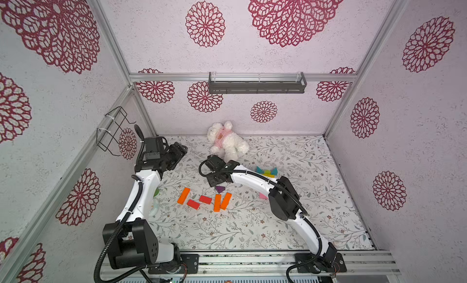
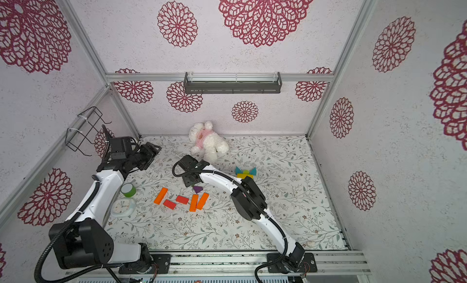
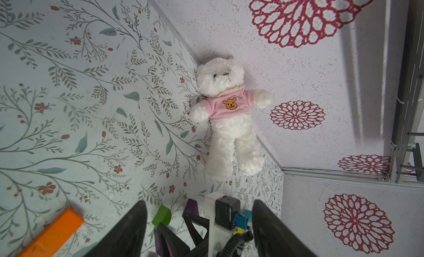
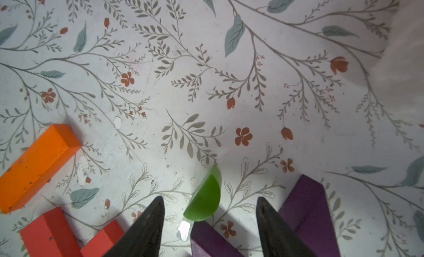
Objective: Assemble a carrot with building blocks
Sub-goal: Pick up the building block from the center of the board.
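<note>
The building blocks lie mid-mat: three orange bars [image 1: 184,195] [image 1: 217,203] [image 1: 225,201], two red bars [image 1: 205,199] and a purple triangle [image 1: 219,189]. My right gripper [image 4: 210,198] hangs low over them, open. A lime-green half-round block [image 4: 205,198] stands between its fingertips without touching them. One purple triangle [image 4: 213,242] lies between the fingers, another [image 4: 309,207] just outside. My left gripper [image 3: 199,202] is raised at the back left [image 1: 183,149], open and empty. Teal and yellow blocks [image 1: 266,171] and a pink block [image 1: 262,195] sit beside the right arm.
A white plush bear in pink [image 1: 227,141] lies against the back wall. A green cup [image 2: 128,190] and a white clock [image 2: 123,206] stand by the left arm. A wire basket [image 1: 111,131] hangs on the left wall, a grey shelf [image 1: 256,86] on the back wall.
</note>
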### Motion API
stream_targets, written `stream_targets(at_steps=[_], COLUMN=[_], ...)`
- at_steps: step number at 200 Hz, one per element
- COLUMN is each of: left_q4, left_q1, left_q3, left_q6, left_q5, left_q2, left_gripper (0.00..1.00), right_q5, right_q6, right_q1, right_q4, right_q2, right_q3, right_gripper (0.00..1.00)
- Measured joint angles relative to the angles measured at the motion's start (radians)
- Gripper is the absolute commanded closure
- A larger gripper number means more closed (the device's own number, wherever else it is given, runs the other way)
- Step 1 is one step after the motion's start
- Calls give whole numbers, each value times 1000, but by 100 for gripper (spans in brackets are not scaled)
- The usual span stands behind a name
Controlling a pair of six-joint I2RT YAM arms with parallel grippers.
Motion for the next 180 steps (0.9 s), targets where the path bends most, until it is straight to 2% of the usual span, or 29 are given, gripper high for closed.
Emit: stream_targets(at_steps=[55,180], left_q4=[7,6], left_q1=[0,6], left_q3=[-10,-13], left_q6=[-6,-7], left_q5=[5,18], left_q2=[0,0], left_gripper=[26,25], right_q5=[-1,-19], right_q6=[2,0], right_q1=[2,2], right_q4=[-8,10], right_q2=[18,48], right_q3=[2,3], right_gripper=[52,67])
